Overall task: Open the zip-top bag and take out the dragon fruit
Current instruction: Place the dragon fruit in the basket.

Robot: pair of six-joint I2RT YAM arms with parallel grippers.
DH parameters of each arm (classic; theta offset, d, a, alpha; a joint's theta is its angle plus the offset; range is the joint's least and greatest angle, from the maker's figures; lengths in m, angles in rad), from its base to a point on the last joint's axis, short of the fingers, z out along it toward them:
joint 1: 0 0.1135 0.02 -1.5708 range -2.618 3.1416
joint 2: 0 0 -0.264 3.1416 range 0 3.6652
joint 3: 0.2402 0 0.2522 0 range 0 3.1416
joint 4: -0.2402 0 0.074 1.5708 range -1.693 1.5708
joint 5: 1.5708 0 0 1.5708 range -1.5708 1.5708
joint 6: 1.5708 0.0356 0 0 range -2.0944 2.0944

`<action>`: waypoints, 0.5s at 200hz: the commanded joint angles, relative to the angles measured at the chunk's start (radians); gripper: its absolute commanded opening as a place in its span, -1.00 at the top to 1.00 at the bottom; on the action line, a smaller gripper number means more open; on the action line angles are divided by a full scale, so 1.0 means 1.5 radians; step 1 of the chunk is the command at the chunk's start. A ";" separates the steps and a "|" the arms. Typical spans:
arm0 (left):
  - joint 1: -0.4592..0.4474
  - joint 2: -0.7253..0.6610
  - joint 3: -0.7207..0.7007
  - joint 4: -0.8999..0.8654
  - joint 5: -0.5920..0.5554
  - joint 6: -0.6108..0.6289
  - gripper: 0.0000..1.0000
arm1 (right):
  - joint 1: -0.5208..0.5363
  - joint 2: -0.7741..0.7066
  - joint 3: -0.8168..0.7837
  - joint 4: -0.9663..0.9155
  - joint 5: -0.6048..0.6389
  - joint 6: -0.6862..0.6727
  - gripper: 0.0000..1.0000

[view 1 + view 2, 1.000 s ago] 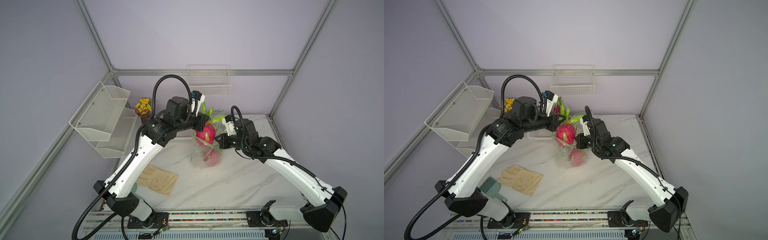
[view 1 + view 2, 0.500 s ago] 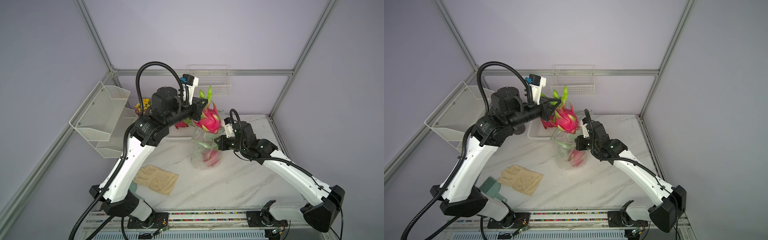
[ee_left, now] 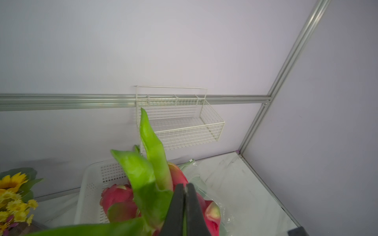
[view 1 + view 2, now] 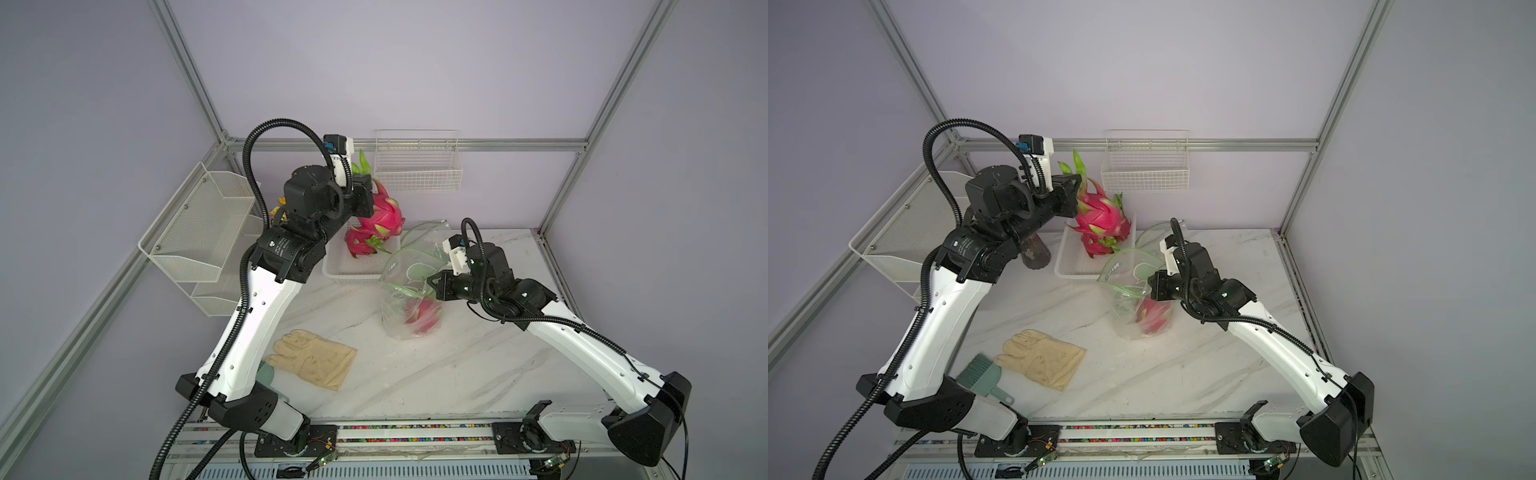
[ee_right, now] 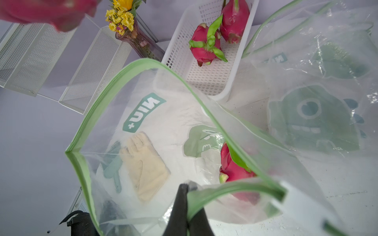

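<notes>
Table [image 4: 415, 374] carries the clear bag [image 4: 1125, 307], standing with its mouth open. Behind the bag is the white basket [image 4: 353, 276], with two dragon fruits [image 5: 204, 49] in it. The held dragon fruit [image 4: 1100, 212] hangs above that basket, its long axis near upright. Its green tip is pinched in the closed left gripper [image 3: 185, 187], so the drop looks to be straight down. The right gripper [image 5: 187, 186] is clamped on the bag's green rim. The bagged dragon fruit [image 5: 231, 169] lies at the bottom, below those jaws. The green label [image 5: 143, 112] seems to read "NIU+".

Lilac walls [image 4: 415, 62], aluminium frame rails [image 4: 519, 144], white marble tabletop [image 4: 415, 374] (grey-veined), wire basket [image 4: 417, 178] on back wall
</notes>
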 commanded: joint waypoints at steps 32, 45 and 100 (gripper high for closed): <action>0.090 0.026 -0.083 0.114 -0.012 -0.009 1.00 | 0.002 -0.030 0.019 0.008 -0.002 0.014 1.00; 0.102 0.040 -0.101 0.124 -0.014 -0.012 1.00 | 0.002 -0.030 0.018 0.005 0.000 0.014 1.00; 0.139 0.074 -0.216 0.198 0.020 -0.005 1.00 | 0.002 -0.031 0.026 -0.010 0.002 0.012 1.00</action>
